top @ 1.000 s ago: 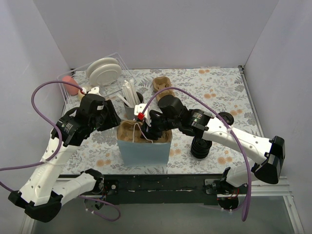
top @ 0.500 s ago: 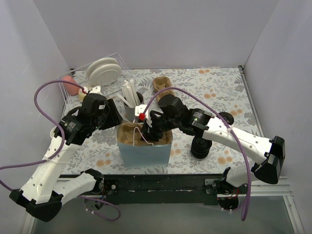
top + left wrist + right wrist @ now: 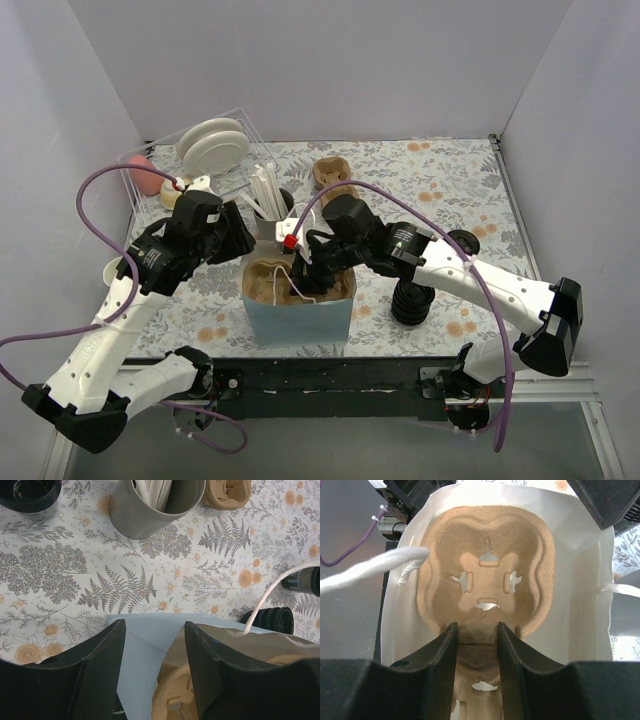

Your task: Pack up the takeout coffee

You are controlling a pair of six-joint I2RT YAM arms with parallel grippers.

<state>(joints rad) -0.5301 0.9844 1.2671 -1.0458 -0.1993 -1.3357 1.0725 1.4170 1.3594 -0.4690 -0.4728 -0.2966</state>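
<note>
I find the right gripper (image 3: 477, 630) clamped on the moulded cup carrier (image 3: 440, 580), down inside the blue paper bag (image 3: 300, 318). The left gripper (image 3: 155, 630) stands open astride the bag's rim. The takeout coffee (image 3: 465, 240) sits outside the bag, well to the right gripper's right, partly hidden.

I work in a robot test booth dressed as a café counter. Plain pale walls (image 3: 320, 60) box in a table under a flowered cloth (image 3: 450, 190). My two arms (image 3: 480, 285) are bolted to a black rail (image 3: 340, 375) and trail purple cables (image 3: 82, 200). The props include a blue paper bag (image 3: 298, 320), a cardboard cup tray (image 3: 485, 580) and a stack of black lids (image 3: 412, 300).
</note>
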